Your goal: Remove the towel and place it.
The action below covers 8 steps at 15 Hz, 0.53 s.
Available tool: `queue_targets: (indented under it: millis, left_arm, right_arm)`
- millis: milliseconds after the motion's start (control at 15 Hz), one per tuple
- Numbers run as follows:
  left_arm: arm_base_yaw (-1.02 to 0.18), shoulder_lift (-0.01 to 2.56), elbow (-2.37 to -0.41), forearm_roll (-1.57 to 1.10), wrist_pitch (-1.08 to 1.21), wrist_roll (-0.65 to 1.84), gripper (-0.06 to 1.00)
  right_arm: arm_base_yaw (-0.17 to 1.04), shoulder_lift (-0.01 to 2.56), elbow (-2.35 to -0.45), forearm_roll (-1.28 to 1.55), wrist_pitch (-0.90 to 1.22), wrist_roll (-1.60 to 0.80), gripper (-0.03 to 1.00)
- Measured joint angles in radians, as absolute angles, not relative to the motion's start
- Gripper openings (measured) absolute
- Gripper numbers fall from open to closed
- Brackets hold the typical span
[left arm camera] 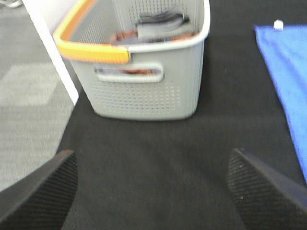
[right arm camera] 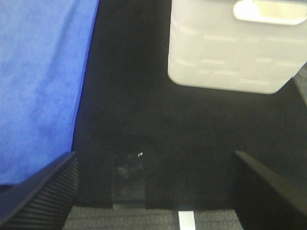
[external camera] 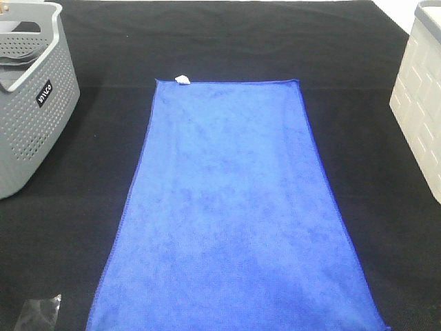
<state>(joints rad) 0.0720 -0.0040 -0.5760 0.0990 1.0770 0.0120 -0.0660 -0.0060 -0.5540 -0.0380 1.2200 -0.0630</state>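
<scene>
The royal-blue towel (external camera: 231, 207) lies flat and spread out on the black table cloth (external camera: 358, 83), its long side running from the far middle to the near edge. A small white tag (external camera: 182, 80) sits at its far left corner. Neither gripper shows in the exterior high view. My left gripper (left arm camera: 151, 158) hovers open over bare black cloth, with the towel's edge (left arm camera: 288, 72) off to one side. Beside the towel's other long edge (right arm camera: 38, 81), my right gripper (right arm camera: 154, 158) also stands open. Nothing is between either pair of fingers.
A grey perforated basket (external camera: 31, 89) with an orange-trimmed handle (left arm camera: 91, 48) stands at the left and holds some dark items. A white plastic bin (external camera: 420, 103) stands at the right. A clear shiny patch (right arm camera: 128, 179) lies near the table's front edge.
</scene>
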Motion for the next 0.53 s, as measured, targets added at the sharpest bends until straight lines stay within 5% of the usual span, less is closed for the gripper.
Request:
queue_targets:
  millis: [533]
  left_arm:
    - [0.072, -0.005, -0.509, 0.047, 1.049, 0.026, 0.80]
  right_arm:
    - [-0.066, -0.006, -0.500, -0.026, 1.065, -0.080, 0.79]
